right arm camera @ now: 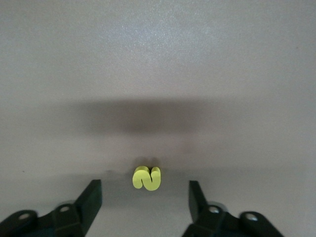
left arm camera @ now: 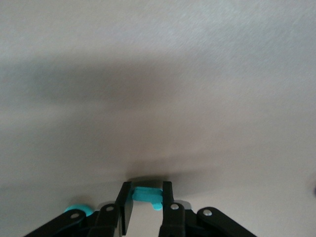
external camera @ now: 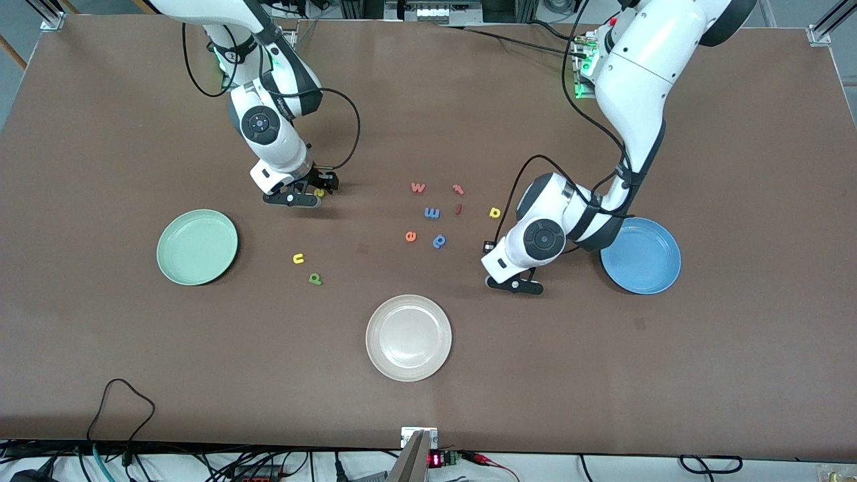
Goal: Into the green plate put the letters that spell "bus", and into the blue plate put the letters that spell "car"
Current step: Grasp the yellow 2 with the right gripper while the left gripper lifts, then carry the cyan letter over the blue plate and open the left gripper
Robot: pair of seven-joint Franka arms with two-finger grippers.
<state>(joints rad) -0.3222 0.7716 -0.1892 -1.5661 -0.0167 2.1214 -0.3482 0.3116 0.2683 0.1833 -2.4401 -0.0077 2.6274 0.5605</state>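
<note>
1. Down at the counter [external camera: 134, 375], left gripper [left arm camera: 144, 210] fingers [left arm camera: 126, 210] clamped on teal letter [left arm camera: 148, 195], beside the blue plate [external camera: 659, 271]
2. Right gripper [right arm camera: 145, 202] fingers [right arm camera: 91, 200] spread, yellow "s" [right arm camera: 147, 178] lying between them, untouched

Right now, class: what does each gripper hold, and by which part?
The left gripper pinches a teal letter across its body. The right gripper holds nothing; its open fingers straddle the yellow "s".

A wide brown worktop [external camera: 428, 402] with a matte, faintly mottled surface fills nearly everything. Metal brackets [external camera: 822, 33] sit at its two corners at the robots' edge. Along the edge nearest the front camera, black cables [external camera: 120, 408] trail over pale flooring. Lighting is even, shadows soft.
</note>
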